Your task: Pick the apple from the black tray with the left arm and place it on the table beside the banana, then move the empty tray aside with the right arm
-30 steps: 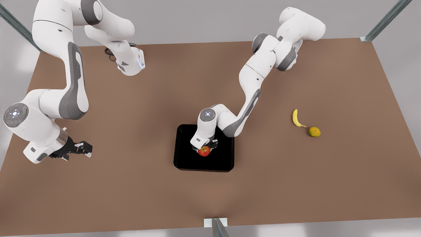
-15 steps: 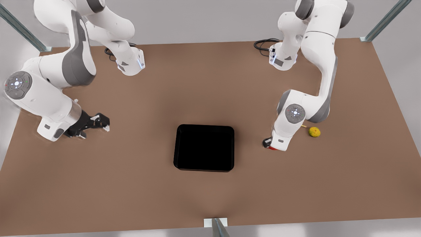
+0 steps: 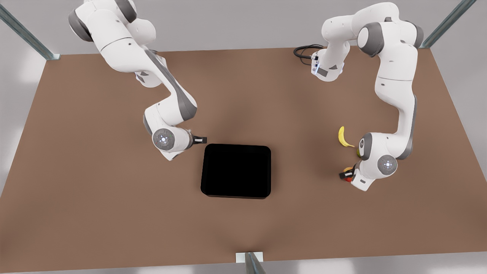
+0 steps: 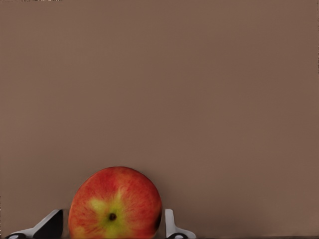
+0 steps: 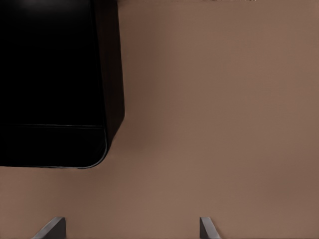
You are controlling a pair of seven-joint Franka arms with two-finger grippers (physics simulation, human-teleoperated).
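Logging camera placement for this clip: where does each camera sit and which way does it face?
Front view: high above the table, looking down at both arms, black tray and banana.
Left wrist view: on the left gripper, facing the table, apple between its fingers.
Right wrist view: on the right gripper, open, facing the tray's corner.
Shared: front and right wrist views both show the tray.

— Where was the apple (image 4: pixel 115 204)?
— Red-orange with a yellow patch, low over the brown surface (image 3: pixel 243 228) between the left pincer (image 4: pixel 113 226)'s fingertips, near the curved yellow banana (image 3: pixel 343 137).
— And the black tray (image 3: pixel 236 171)?
— Flat, glossy, empty, mid-surface, well apart from both.
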